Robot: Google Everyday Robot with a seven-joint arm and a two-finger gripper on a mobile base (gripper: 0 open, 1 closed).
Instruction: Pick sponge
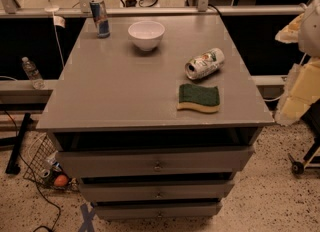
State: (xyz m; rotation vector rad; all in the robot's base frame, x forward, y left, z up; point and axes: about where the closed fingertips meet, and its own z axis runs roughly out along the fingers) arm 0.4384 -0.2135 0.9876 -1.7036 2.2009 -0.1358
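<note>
The sponge (199, 97) lies flat on the grey cabinet top (125, 91), near its front right corner. Its dark green scouring side faces up and the wavy yellow foam edge faces the front. My gripper (296, 61) hangs in the air off the cabinet's right edge, to the right of the sponge and higher than it. Its pale yellow pads (301, 95) stand apart with nothing between them, so it is open and empty.
A crushed can (204, 63) lies on its side just behind the sponge. A white bowl (146, 35) and an upright blue can (100, 18) stand at the back. The cabinet has drawers (157, 163) in front. A water bottle (32, 72) sits on a ledge at left.
</note>
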